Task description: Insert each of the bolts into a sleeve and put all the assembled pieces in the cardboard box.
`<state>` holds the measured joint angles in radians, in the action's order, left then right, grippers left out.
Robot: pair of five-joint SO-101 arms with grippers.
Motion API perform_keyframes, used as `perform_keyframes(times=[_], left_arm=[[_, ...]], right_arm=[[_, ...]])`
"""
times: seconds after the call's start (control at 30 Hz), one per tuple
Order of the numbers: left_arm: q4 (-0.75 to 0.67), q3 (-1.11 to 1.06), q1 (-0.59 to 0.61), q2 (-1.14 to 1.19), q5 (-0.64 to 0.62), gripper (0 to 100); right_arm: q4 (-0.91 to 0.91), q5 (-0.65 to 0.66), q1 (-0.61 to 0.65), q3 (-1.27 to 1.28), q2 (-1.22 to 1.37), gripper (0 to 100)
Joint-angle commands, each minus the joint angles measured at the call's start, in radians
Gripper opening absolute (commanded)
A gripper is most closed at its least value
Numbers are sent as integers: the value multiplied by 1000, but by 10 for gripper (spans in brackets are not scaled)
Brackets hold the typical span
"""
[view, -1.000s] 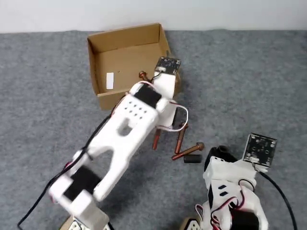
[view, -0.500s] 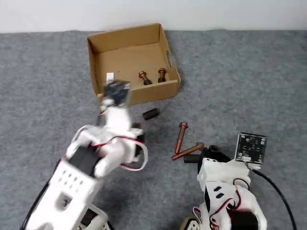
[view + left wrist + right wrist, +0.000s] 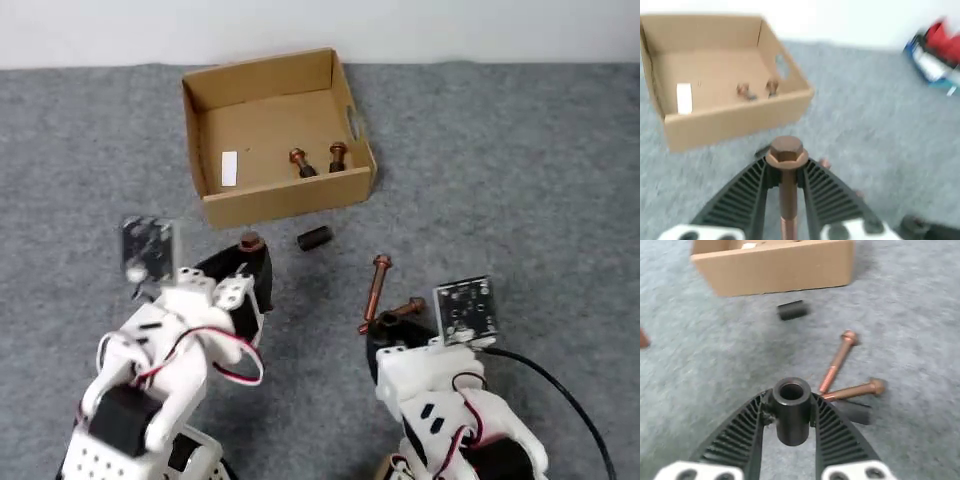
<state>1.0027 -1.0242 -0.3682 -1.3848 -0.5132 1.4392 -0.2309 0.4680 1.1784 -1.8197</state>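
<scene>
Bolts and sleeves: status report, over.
Left gripper shut on a bolt. Right gripper shut on a sleeve. Two assembled pieces in cardboard box. Two loose bolts, two loose sleeves on carpet.

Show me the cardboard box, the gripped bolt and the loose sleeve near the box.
cardboard box [image 3: 285,203], high view, front wall.
held bolt [image 3: 786,150], left wrist view, hex head.
loose sleeve [image 3: 315,239], high view, side.

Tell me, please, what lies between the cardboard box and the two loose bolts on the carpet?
A loose black sleeve lies there, nearer the cardboard box than the two loose bolts, as the high view shows.
</scene>
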Motion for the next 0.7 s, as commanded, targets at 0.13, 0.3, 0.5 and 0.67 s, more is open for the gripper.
perform_keyframes(times=[0.13, 0.3, 0.5, 0.67], left_arm=[[-120, -170, -2, -404, -5, 4], [-109, -166, -48, -417, -9, 4], [-158, -153, -198, -416, -9, 5], [-150, -156, -256, -416, -9, 5]], right_arm=[[-45, 11, 203, 2, 18, 9], [-47, 87, 240, 3, 44, 9], [-150, 204, 318, 8, 97, 9], [-183, 236, 364, 11, 104, 9]])
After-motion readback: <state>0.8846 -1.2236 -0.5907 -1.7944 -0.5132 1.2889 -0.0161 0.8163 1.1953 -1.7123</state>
